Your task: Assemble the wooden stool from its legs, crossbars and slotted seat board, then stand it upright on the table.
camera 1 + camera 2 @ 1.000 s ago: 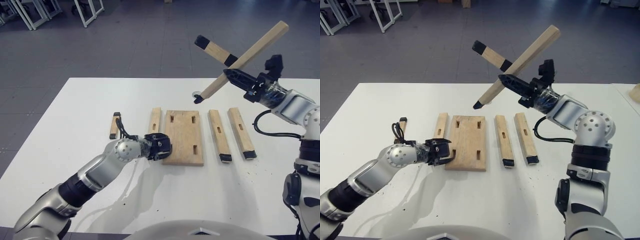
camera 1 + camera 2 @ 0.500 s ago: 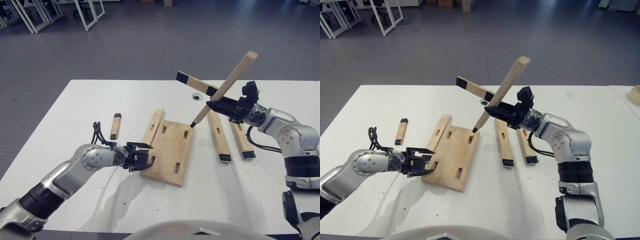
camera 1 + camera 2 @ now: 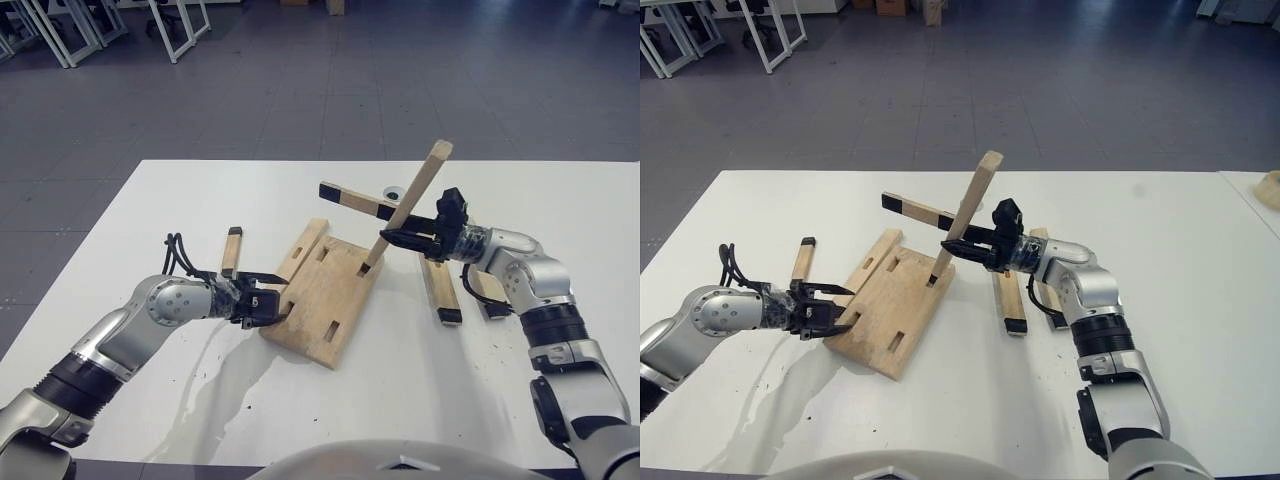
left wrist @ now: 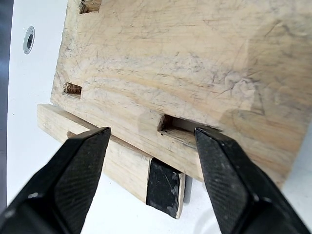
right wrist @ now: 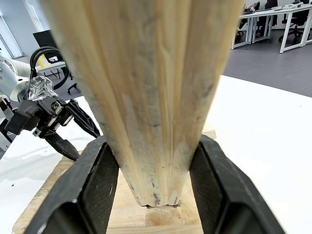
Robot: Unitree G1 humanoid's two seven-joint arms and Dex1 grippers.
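On the table [image 3: 130,210], seat board [image 3: 325,300]: skewed, with its far-left edge lying alongside a loose leg [image 3: 306,238].
Left gripper [image 3: 266,300]: fingers spread at the board's left edge, near its near corner.
Right gripper [image 3: 398,238]: pinching a tilted leg [image 3: 418,190] crossed by a black-tipped bar [image 3: 355,200]; the leg's lower end meets a far slot.
Other parts: short bar [image 3: 232,250] left of the board; two legs [image 3: 440,292] lie right of it.
Left wrist view: fingers [image 4: 80,170] wide apart, facing the board's slotted edge and the black-capped leg beside it.
Right wrist view: pads [image 5: 95,185] clamp the leg from both sides, its end on the board; I cannot tell if it is seated.
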